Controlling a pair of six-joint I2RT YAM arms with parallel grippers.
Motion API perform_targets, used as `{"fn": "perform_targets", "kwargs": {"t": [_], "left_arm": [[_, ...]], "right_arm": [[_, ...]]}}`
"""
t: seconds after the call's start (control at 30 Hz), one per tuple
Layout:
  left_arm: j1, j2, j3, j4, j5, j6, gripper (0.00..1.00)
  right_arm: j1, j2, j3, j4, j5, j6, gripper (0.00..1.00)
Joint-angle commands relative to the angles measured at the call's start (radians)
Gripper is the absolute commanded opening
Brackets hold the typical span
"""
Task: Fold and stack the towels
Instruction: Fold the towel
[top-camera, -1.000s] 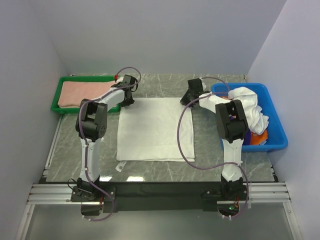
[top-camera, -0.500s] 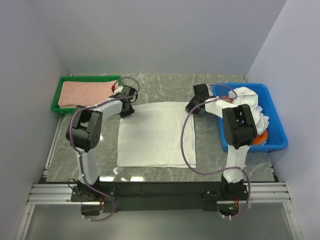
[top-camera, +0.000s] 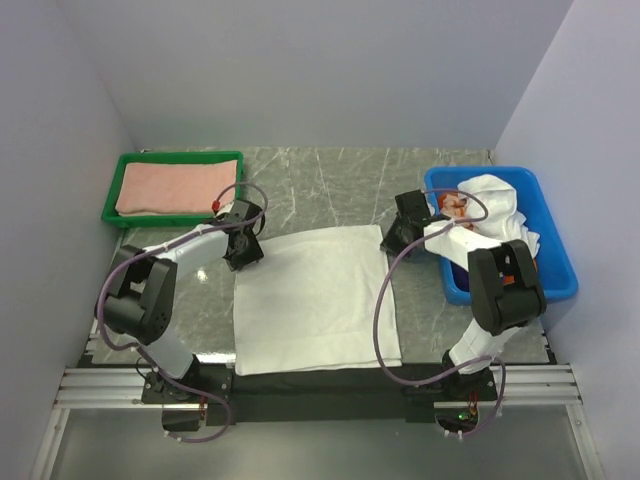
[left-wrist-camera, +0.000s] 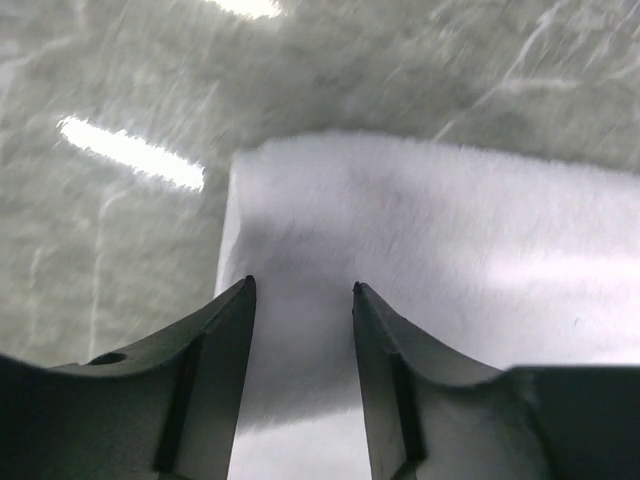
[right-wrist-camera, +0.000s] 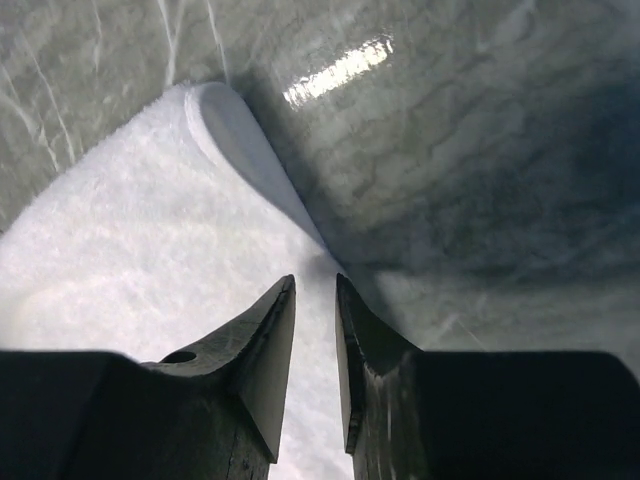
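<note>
The two arms have pulled back toward their bases, and the white towel (top-camera: 315, 300) has come with them. A second ago it lay further back at mid-table; now its near hem reaches the table's near edge, right at the black strip (top-camera: 320, 383).

The left gripper (top-camera: 243, 248) sits over the towel's far-left corner. In the wrist view its fingers (left-wrist-camera: 225, 330) stand apart, and it has let go: flat cloth shows in the gap. The right gripper (top-camera: 394, 238) is at the far-right corner. Its fingers (right-wrist-camera: 272, 340) are nearly together and the towel's edge runs up into the slit. I cannot tell whether that is a pinch or a release. Just beyond them, that corner of the towel curls up.

The salmon-pink towel (top-camera: 175, 187) has not moved. It lies folded in the green tray (top-camera: 180, 156) at the far-left corner. White towels (top-camera: 495, 200) are heaped in the blue bin (top-camera: 560, 283) along the right edge.

The table (top-camera: 320, 180) is grey-green marble with pale veins, glossy enough to throw back light streaks. Plain pale walls (top-camera: 300, 70) close in on three sides.
</note>
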Motion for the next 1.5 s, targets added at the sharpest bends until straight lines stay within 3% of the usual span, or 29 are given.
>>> {"fn": "perform_targets", "kwargs": {"t": [0.0, 0.1, 0.2, 0.37, 0.53, 1.0, 1.27, 1.37, 1.4, 1.47], "left_arm": [[-0.005, -0.075, 0.024, -0.057, -0.045, 0.015, 0.52], [0.011, -0.059, 0.099, -0.064, -0.092, 0.066, 0.54], [0.029, -0.016, 0.157, -0.055, -0.098, 0.112, 0.49], [0.054, 0.075, 0.198, -0.049, -0.105, 0.156, 0.36], [0.074, 0.167, 0.224, -0.029, -0.098, 0.175, 0.30], [0.097, 0.242, 0.239, -0.055, -0.145, 0.179, 0.35], [0.115, 0.110, 0.291, -0.051, -0.191, 0.296, 0.59], [0.115, 0.043, 0.270, -0.016, -0.167, 0.353, 0.71], [0.115, 0.009, 0.264, -0.009, -0.164, 0.363, 0.75], [0.115, -0.019, 0.242, 0.006, -0.141, 0.405, 0.87]], "right_arm": [[0.001, -0.097, 0.007, 0.009, 0.065, -0.091, 0.31], [0.004, -0.111, 0.060, 0.033, 0.056, -0.204, 0.29], [0.002, -0.091, 0.128, 0.046, 0.039, -0.269, 0.27], [0.002, 0.020, 0.229, 0.018, 0.016, -0.285, 0.24], [0.004, 0.145, 0.297, 0.012, 0.016, -0.274, 0.21], [0.002, 0.265, 0.315, -0.034, 0.056, -0.225, 0.19], [0.002, 0.158, 0.367, -0.060, 0.062, -0.434, 0.22], [0.004, 0.132, 0.410, -0.091, 0.021, -0.614, 0.29], [0.004, 0.129, 0.418, -0.097, -0.010, -0.695, 0.39], [0.002, 0.136, 0.455, -0.141, -0.042, -0.780, 0.47]]}}
